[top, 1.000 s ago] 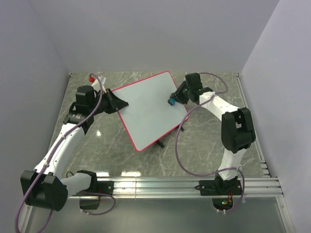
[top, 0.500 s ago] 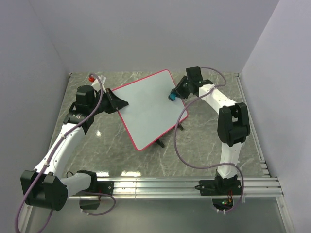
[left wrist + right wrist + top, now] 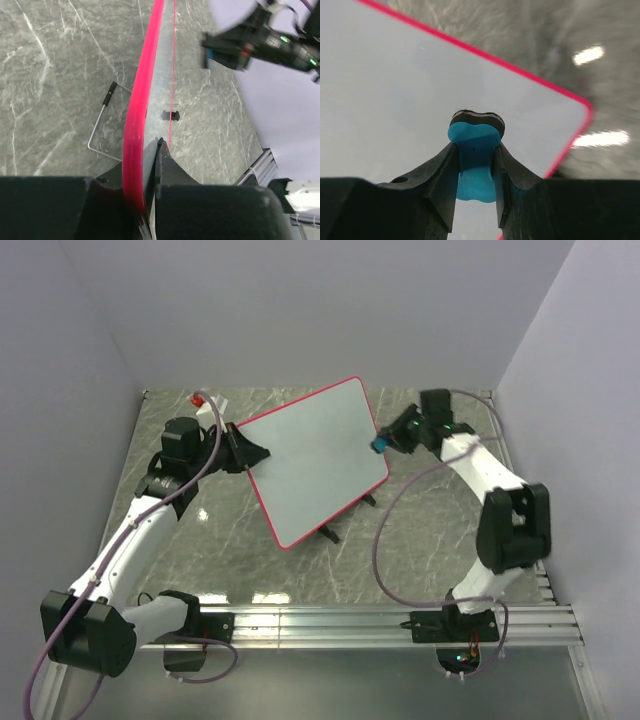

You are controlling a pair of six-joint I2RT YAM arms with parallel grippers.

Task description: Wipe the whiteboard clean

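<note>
Right gripper is clamping its two black fingers on a blue eraser, whose dark felt face is pointing toward the whiteboard. Left gripper is pinching its fingers onto the red-pink frame at the board's left edge and bracing it. The whiteboard is sitting in the middle of the marbled table top, tilted up, with its thin black feet resting on the table at the lower edge. From overhead the eraser is hanging right at the board's right edge, near the front right corner. In the right wrist view it is floating in front of the white face close to that rounded corner, and whether the felt is touching cannot be told. No pen marks are showing on the face in any view, so the wiping step is probably running out at the end of a stroke or nearing completion. If anything faint is remaining, the next move is calling for the right arm to bring the felt flat back onto the surface and sweep inward with light, even pressure. Meanwhile the left grip is needing to hold firm so the propped board is not swinging or skidding on its feet.
</note>
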